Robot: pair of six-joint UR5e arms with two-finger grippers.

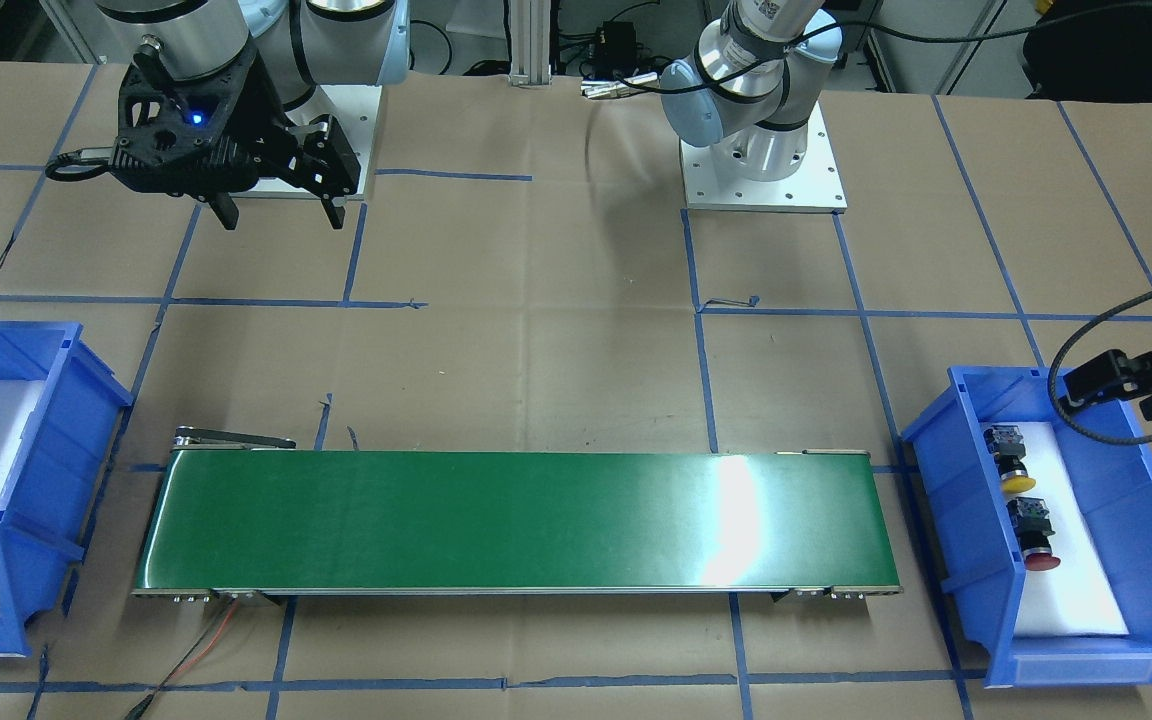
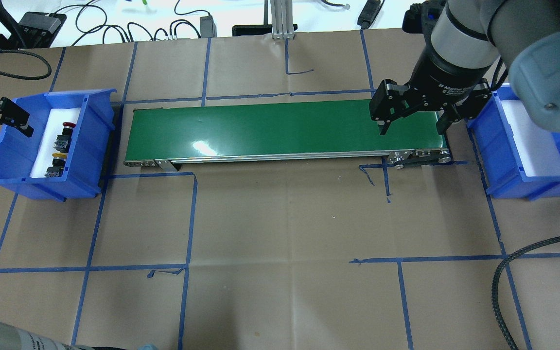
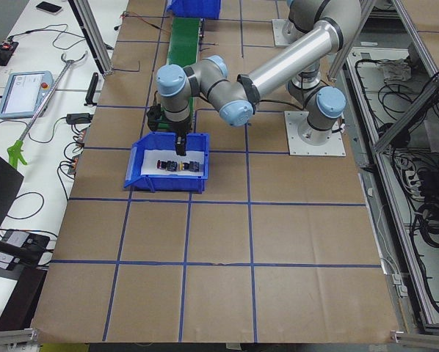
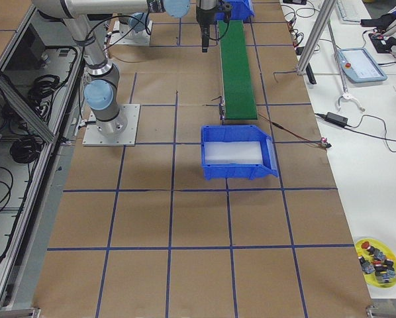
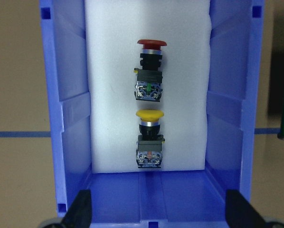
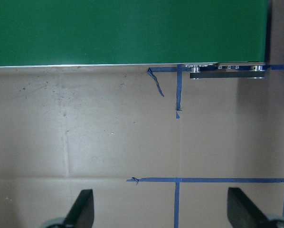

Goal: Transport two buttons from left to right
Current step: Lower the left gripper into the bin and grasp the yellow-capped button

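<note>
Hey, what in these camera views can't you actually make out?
Left tool: the wrist view's bottom edge cuts off all but its fingertips.
Right-hand blue bin: overhead, the right arm covers part of it; front-facing, the left edge cuts it.
Yellow dish: exterior right, its contents are too small to identify.
Red button and yellow button: markings on their bases are blurred in the wrist view.

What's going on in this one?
No button has been transported yet. The red button and the yellow button both lie on white foam in the left blue bin. The left hand hovers open above them. The right hand hangs open and empty over the table near the right end of the green conveyor belt, beside the right blue bin.
</note>
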